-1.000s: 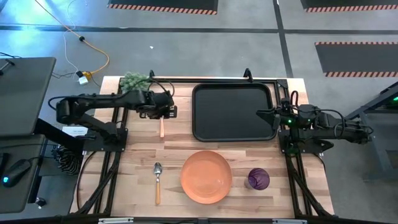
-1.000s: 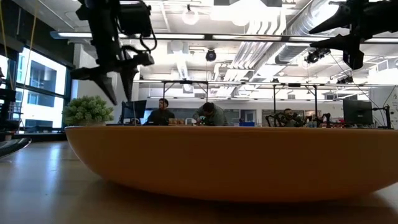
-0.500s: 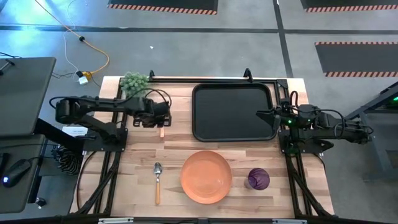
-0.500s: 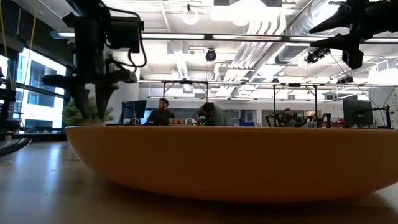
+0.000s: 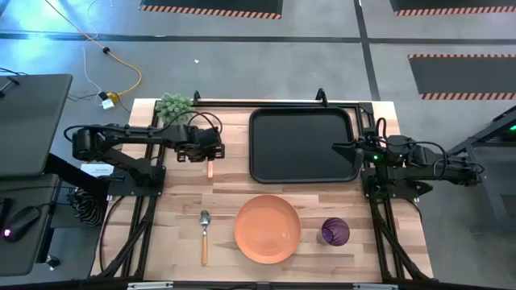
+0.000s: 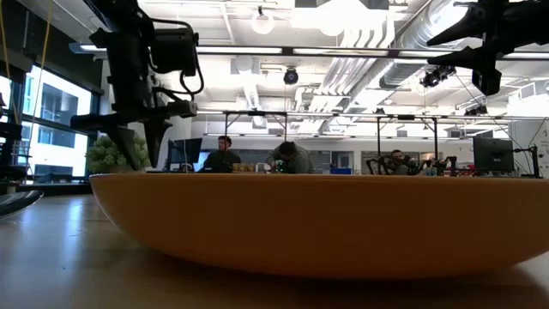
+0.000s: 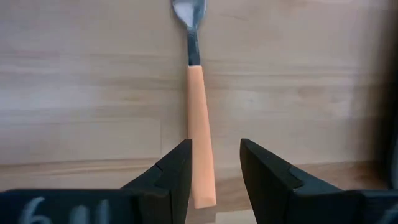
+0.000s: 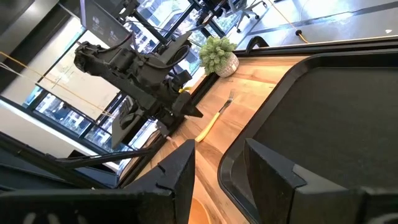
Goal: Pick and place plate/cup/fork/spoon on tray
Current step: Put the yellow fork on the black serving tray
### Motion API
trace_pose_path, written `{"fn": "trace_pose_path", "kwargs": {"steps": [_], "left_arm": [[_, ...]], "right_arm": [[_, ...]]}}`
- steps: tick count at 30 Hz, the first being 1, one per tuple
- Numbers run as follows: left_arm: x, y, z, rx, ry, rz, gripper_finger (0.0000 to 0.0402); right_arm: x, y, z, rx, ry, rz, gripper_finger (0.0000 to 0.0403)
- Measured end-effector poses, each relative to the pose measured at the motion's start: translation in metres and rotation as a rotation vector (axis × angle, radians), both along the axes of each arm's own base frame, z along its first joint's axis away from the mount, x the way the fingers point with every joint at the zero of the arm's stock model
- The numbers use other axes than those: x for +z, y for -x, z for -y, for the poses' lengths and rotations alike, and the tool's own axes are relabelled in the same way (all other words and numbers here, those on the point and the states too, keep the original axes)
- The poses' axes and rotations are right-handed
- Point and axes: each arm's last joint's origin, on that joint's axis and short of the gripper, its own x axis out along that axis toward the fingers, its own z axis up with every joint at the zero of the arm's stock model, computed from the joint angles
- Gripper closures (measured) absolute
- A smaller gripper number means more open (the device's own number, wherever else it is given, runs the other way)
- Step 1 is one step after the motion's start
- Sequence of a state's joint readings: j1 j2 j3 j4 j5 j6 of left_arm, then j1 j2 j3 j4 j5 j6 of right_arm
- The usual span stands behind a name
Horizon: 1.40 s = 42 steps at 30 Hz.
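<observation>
The fork (image 7: 199,137) lies on the table left of the black tray (image 5: 302,145), its wooden handle toward the near edge. My left gripper (image 7: 216,168) is open and points down over it, one finger on each side of the handle near its free end; I cannot tell whether they touch. It also shows in the high view (image 5: 211,153). The orange plate (image 5: 268,228), the purple cup (image 5: 334,232) and the spoon (image 5: 204,234) lie near the front edge. My right gripper (image 5: 339,147) is open and empty above the tray's right rim.
A small potted plant (image 5: 173,105) stands at the table's far left corner, behind my left arm. In the low view the plate (image 6: 326,223) fills the foreground and hides the table behind it. People sit at desks in the room beyond.
My left gripper has tipped from a slant to point straight down and has come down over the fork's handle, shifting slightly toward the table's near edge. The fork has stayed where it was.
</observation>
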State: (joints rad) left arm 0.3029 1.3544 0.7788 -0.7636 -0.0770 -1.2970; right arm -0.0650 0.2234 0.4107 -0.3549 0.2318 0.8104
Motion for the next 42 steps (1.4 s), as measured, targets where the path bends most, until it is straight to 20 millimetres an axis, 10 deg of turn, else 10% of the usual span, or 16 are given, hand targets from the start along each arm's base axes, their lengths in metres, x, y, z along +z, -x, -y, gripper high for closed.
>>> {"fn": "trace_pose_path", "kwargs": {"steps": [32,42], "left_arm": [[-0.050,-0.015,-0.006,0.042,0.097,-0.141,0.0239],[-0.052,-0.015,-0.006,0.014,0.094,-0.155,0.0319]], "right_arm": [[0.000,0.000,0.000,0.001,0.007,-0.006,0.0273],[0.000,0.000,0.000,0.001,0.007,-0.006,0.0273]]}}
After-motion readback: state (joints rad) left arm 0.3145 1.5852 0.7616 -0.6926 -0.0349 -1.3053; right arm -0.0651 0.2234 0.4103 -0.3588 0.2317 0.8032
